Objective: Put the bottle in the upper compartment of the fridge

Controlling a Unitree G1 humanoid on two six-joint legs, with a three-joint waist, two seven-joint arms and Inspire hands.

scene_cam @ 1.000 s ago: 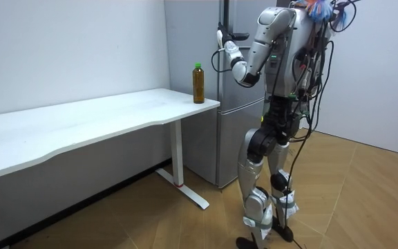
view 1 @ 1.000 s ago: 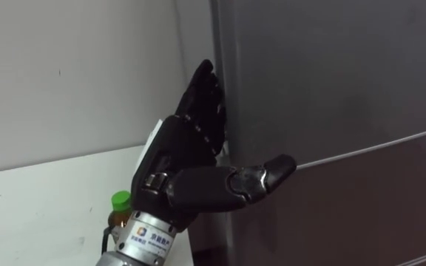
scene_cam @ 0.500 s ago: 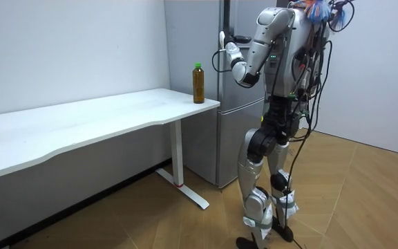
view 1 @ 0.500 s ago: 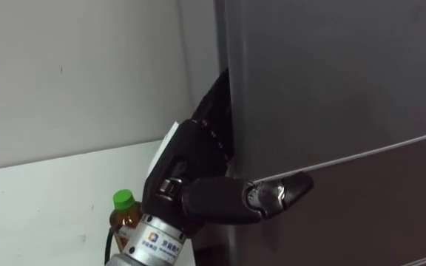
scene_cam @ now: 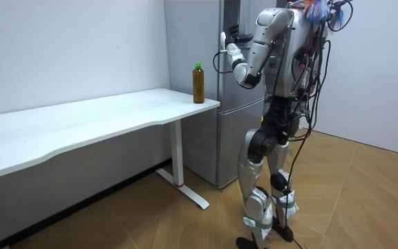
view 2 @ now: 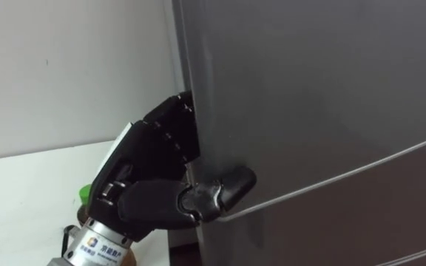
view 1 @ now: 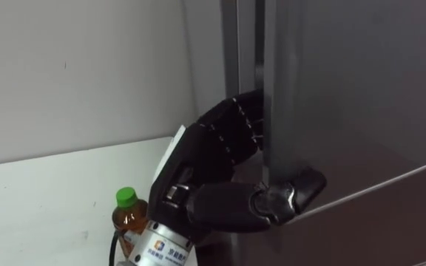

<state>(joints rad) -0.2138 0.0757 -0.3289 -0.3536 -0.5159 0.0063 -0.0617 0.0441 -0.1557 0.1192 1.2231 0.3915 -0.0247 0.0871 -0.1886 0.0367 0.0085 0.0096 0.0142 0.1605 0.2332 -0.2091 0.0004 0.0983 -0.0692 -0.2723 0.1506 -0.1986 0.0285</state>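
The amber bottle (view 1: 128, 214) with a green cap stands upright on the white table (view 1: 43, 192), at the corner nearest the grey fridge (scene_cam: 235, 124). I stand facing the fridge. My left hand (view 1: 213, 159) grips the left edge of the upper fridge door (view 1: 346, 96): its fingers hook behind the edge and the thumb (view 1: 294, 198) presses on the door's front. The door stands ajar by a narrow gap. The bottle is below and to the left of that hand, partly hidden by my wrist.
The lower fridge door (view 1: 398, 222) is closed beneath the seam. A white wall (view 1: 72, 66) runs behind the long table (scene_cam: 102, 117). Wooden floor (scene_cam: 365, 200) lies open on the room view's right.
My left hand slid its fingers behind the door's edge and pulled; the upper door has swung out from closed to slightly ajar. The bottle has not moved.
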